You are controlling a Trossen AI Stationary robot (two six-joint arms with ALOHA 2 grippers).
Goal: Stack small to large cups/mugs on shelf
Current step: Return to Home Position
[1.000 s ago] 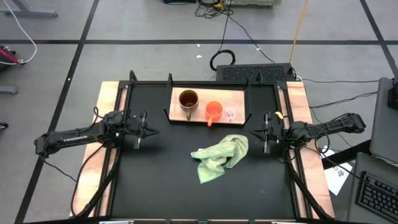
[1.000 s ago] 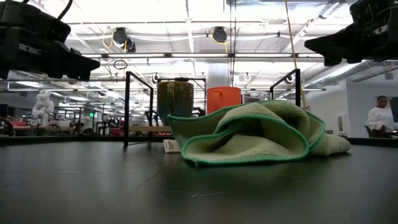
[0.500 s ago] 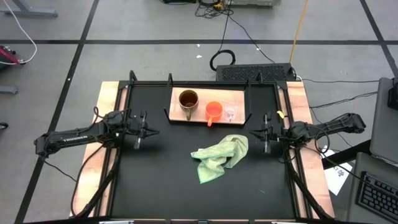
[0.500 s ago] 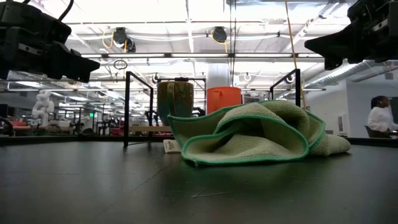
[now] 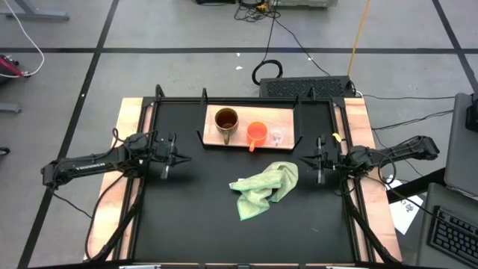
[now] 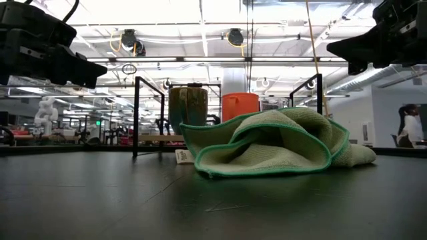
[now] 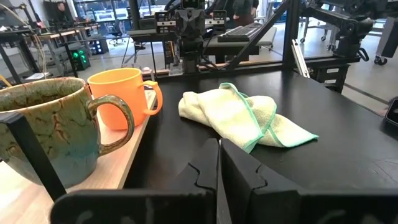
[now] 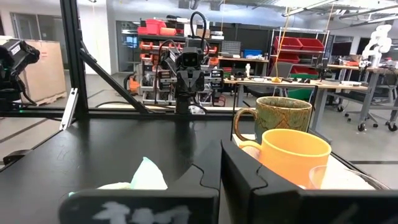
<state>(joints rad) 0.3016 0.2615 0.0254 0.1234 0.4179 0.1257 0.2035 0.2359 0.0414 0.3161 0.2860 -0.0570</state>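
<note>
Only a person [image 6: 405,127] beyond the surface is shifting since earlier. High: brown mug [image 5: 226,119], orange cup [image 5: 257,133], glass cup [image 5: 277,137] are standing along the shelf [image 5: 287,116]; left hand [image 5: 170,155] and right hand [image 5: 321,159] are hanging aside. Low: cloth [image 6: 273,143] is hiding the glass cup. Wrists: both hands are pinching together, empty. Glass cup is looking fragile and slick, so I am judging a rim grip safest.

Left gripper [image 5: 173,155], fingers together: crumpled cloth straight ahead. Shelf [image 5: 287,116] is ahead to its left, with a mug [image 5: 226,119], orange cup [image 5: 256,133] and glass [image 5: 277,137] in a row and end brackets [image 6: 135,117] standing tall. Right gripper [image 5: 317,161], fingers together: crumpled cloth [image 5: 265,189] is near, ahead to its left, and the shelf is ahead to its right. Both grippers hang higher than the cloth.
</note>
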